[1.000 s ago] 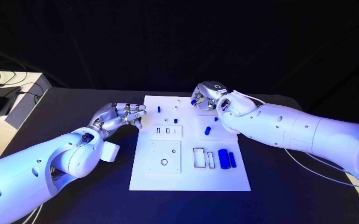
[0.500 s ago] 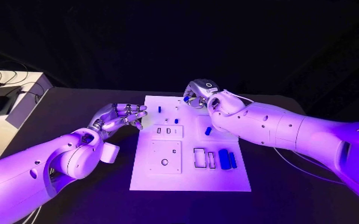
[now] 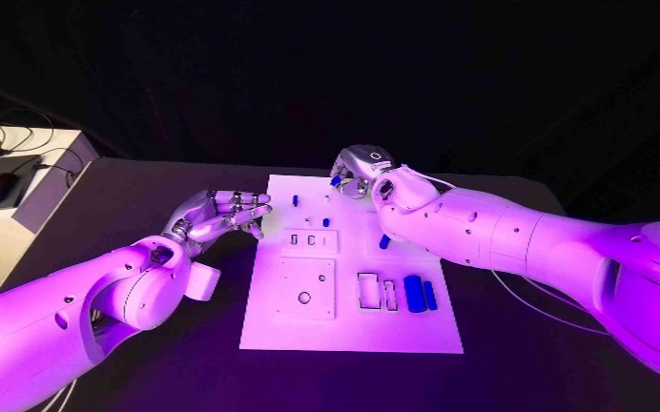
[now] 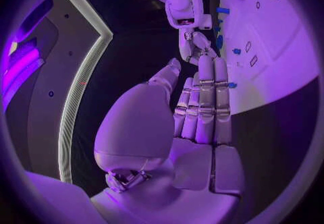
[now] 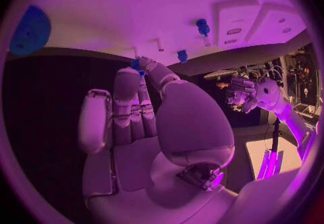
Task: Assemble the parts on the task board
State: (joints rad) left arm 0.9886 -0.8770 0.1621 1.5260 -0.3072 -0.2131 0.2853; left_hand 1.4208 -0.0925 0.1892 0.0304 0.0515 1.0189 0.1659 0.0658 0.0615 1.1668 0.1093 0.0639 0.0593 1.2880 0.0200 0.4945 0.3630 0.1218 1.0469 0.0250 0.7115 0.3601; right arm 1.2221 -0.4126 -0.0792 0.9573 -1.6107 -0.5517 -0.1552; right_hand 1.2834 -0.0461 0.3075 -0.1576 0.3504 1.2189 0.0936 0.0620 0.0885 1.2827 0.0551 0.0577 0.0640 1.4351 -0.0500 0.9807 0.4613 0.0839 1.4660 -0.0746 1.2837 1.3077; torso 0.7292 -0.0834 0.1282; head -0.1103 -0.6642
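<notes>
The white task board [image 3: 351,321] lies in the middle of the black table. My right hand [image 3: 361,171] hovers over its far edge and pinches a small blue part [image 3: 339,180] at its fingertips; the right wrist view shows that part [image 5: 137,64] between thumb and finger of the hand [image 5: 142,121]. My left hand [image 3: 227,214] hovers beside the board's left edge, holding nothing, with its fingers [image 4: 202,105] held side by side. A blue peg [image 3: 295,200] stands near the far left of the board. Two blue cylinders [image 3: 414,293] lie at its right side, and another blue piece [image 3: 383,240] lies mid-board.
Recessed sockets sit on the board: a small plate [image 3: 310,239], a larger square plate [image 3: 304,288] and a slot [image 3: 369,290]. A white box [image 3: 28,188] stands at the table's left edge. A cable [image 3: 550,302] trails on the right.
My right hand has moved left and toward the board's far edge, carrying the small blue part. The left hand has stayed in place.
</notes>
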